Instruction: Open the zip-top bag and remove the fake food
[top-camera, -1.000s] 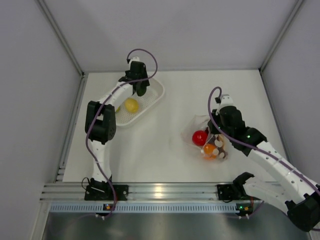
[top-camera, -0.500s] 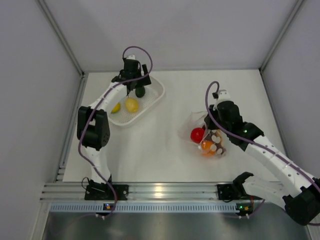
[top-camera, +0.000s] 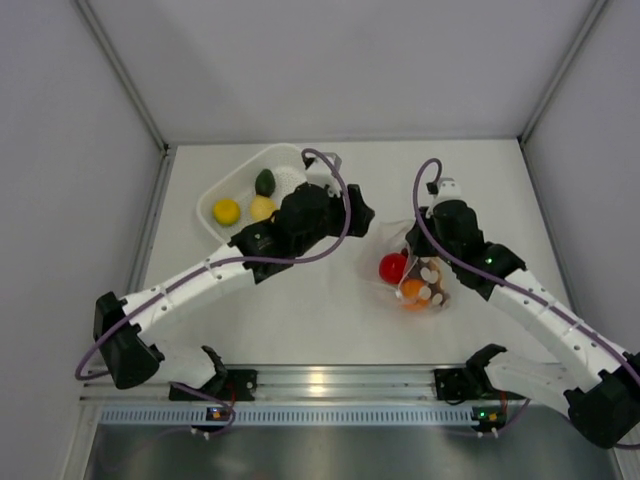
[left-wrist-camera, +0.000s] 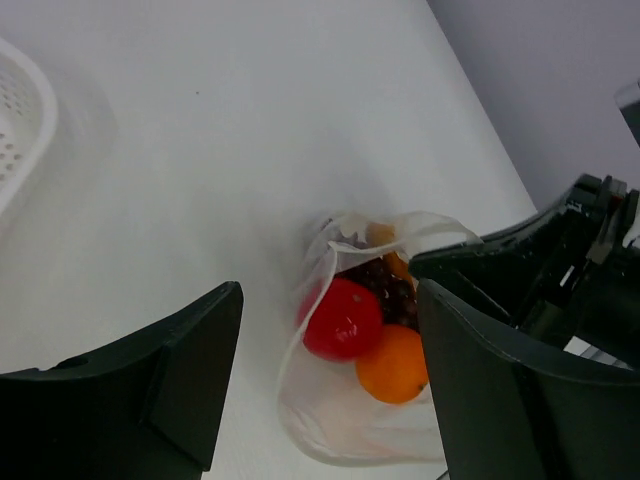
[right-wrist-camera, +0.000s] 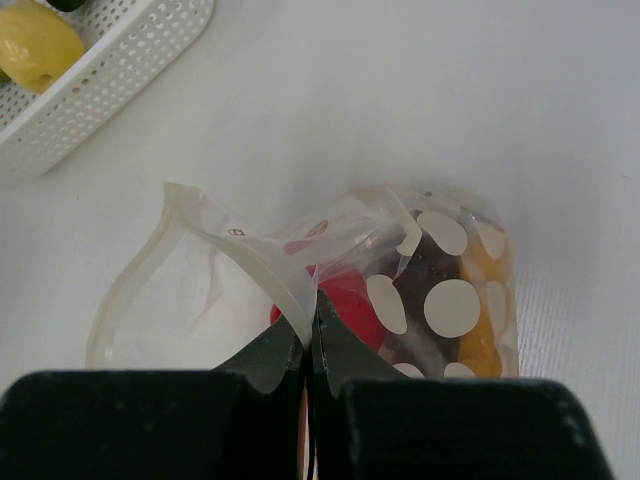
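Zip-top bag (top-camera: 438, 298) lies right of centre in the top view, on the white surface (top-camera: 300, 310), with its mouth turned toward the left of the frame. The right jaws are pressed together on the bag's upper lip. I take that to be an anchor that also props the mouth open. A red apple (top-camera: 393, 268) sits right at the opening with an orange (top-camera: 413, 293) just behind it, so part of the fake food is not yet out. The left jaws hang just left of the mouth, near the plastic but apart from it. In the upper left, well apart from the bag, a white basket (top-camera: 240, 172) holds two lemons (top-camera: 226, 211) and an avocado (top-camera: 264, 182). It looks like the drop-off spot.

From the left wrist, the left jaws stand spread with nothing between them. They frame the bag at lower centre, and the apple sits squarely in the gap with dark grapes (left-wrist-camera: 385, 280) above it. That line-up suggests the apple is the next piece to be taken. The right jaws show as a black mass at the right edge, on the bag's rim.

From the right wrist, the jaws at bottom centre pinch the thin seal strip. The free lip arcs away to the left, leaving a wide loop of an opening. The basket's corner shows at upper left.
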